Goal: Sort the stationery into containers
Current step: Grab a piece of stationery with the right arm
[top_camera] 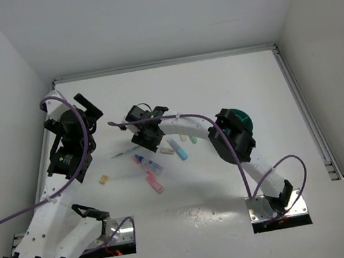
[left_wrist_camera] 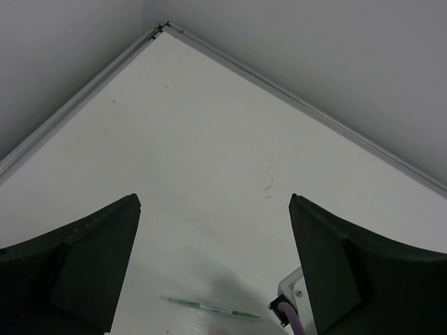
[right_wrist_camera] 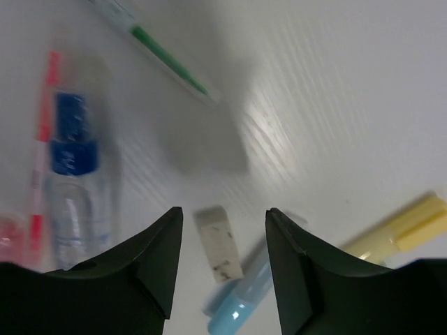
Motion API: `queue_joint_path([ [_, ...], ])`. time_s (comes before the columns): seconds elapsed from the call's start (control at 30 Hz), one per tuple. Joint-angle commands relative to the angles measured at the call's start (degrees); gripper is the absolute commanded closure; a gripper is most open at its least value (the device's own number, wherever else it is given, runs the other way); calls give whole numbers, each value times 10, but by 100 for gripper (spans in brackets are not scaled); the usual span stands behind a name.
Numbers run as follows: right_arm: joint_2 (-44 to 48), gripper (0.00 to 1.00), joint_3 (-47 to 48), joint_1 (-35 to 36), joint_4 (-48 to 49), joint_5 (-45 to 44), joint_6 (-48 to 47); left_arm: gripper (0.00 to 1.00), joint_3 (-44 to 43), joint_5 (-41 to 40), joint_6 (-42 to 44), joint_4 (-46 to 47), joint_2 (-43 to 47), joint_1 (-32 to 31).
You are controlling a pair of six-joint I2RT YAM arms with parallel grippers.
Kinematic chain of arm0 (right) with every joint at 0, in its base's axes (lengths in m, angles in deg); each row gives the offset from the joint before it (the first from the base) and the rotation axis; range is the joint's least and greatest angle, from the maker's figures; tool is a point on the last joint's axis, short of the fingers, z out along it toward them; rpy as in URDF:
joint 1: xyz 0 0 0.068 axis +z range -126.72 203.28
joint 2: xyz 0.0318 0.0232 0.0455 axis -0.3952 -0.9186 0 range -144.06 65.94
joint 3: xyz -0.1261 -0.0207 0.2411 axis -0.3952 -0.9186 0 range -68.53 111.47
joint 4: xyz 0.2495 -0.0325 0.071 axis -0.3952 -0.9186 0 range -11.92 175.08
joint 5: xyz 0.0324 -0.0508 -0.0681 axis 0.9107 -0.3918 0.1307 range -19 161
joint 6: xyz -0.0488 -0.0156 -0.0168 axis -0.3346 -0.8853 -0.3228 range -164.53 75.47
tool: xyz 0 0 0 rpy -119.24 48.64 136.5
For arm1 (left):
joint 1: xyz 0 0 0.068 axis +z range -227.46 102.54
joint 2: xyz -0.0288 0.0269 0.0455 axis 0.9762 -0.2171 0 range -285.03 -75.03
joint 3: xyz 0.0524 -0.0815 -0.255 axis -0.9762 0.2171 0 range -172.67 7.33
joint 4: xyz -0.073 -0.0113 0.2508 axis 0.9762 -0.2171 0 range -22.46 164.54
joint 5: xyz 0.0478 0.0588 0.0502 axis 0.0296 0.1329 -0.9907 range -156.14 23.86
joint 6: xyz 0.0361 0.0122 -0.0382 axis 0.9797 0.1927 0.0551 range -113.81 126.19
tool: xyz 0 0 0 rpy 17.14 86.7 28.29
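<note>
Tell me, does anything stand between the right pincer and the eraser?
Nothing visible does. The eraser lies bare on the table, in line with the gap of the open right pincer. The blue marker lies close beside it, perhaps touching, and might get nudged.

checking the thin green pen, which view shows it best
Left wrist: the thin green pen lies full length, in focus. Right wrist shows it nearer but blurred, cut off at the top edge. Top external shows only a faint line.
</note>
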Motion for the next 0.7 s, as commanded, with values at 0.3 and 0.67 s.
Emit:
queue_joint_path([
  [0.3,105,60,-104,-23,37,-151,8,6,0,25,-1,22,4,1],
  [0.67,89,65,-99,-99,20,-42,93,6,0,30,4,22,4,1],
])
